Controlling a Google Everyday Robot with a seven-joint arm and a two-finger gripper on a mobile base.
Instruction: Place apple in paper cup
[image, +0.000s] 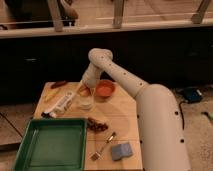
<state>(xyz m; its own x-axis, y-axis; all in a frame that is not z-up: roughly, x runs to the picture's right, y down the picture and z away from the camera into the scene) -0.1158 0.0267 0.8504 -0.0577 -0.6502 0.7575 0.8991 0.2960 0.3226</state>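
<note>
The apple (83, 90), small and orange-red, is right at the tip of my gripper (85, 88), just above and behind the paper cup (86, 104). The cup is short and white and stands upright near the middle of the wooden table (125, 120). My arm comes in from the right and reaches down over the table's far side. I cannot make out whether the apple is held or rests on the table behind the cup.
A wide orange bowl (105, 90) sits just right of the gripper. A white packet (60, 102) and a small red-brown item (57, 85) lie to the left. A green tray (50, 145), a dark clustered lump (97, 125), a fork (104, 145) and a blue-grey sponge (121, 150) lie in front.
</note>
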